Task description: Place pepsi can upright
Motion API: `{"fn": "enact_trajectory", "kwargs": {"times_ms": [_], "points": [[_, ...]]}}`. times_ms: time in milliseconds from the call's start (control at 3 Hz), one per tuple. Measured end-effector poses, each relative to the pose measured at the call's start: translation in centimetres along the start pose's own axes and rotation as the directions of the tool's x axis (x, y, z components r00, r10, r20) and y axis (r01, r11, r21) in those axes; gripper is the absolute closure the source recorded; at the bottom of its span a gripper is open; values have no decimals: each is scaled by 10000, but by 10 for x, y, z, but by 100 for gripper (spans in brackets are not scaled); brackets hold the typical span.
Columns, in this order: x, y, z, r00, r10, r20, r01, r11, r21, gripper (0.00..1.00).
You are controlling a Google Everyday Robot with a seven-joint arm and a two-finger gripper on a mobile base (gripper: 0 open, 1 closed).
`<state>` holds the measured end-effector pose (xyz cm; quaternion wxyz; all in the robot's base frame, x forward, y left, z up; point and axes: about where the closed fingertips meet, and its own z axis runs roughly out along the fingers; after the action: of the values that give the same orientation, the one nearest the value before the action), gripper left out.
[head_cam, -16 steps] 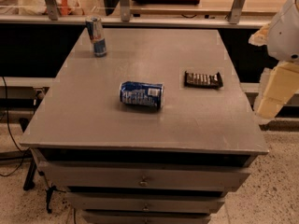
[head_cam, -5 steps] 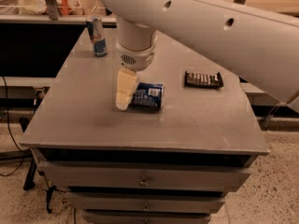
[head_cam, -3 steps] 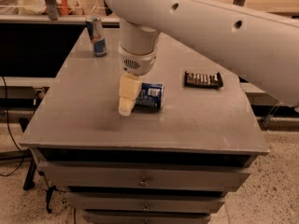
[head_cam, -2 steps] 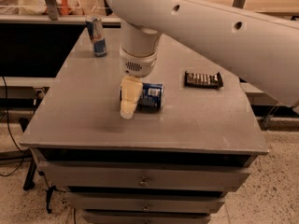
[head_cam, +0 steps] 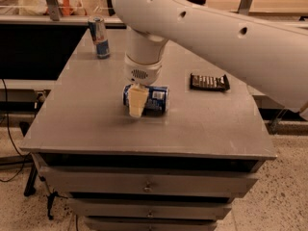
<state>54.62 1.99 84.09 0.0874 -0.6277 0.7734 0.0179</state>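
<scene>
The pepsi can [head_cam: 155,99] is dark blue with white label patches and lies on its side near the middle of the grey tabletop [head_cam: 96,114]. My gripper [head_cam: 136,102] reaches straight down from the big white arm [head_cam: 216,32]. It is at the can's left half, and its cream tip covers part of that half from the front. The can's right part and its silver right end show. The can rests on the table.
A slimmer blue-and-silver can [head_cam: 98,36] stands upright at the back left corner. A dark flat packet [head_cam: 209,82] lies to the right of the pepsi can. Drawers [head_cam: 147,184] sit under the tabletop. A shelf with clutter runs behind.
The arm came in from the right, over the table. Over the last second the gripper has shifted a little to the right, farther over the can's left half. The can has not moved.
</scene>
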Motion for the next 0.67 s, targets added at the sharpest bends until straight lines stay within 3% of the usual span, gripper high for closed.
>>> {"fn": "enact_trajectory", "kwargs": {"times_ms": [667], "points": [[0, 3, 6, 9996, -286, 25, 286, 9993, -253, 86]]}}
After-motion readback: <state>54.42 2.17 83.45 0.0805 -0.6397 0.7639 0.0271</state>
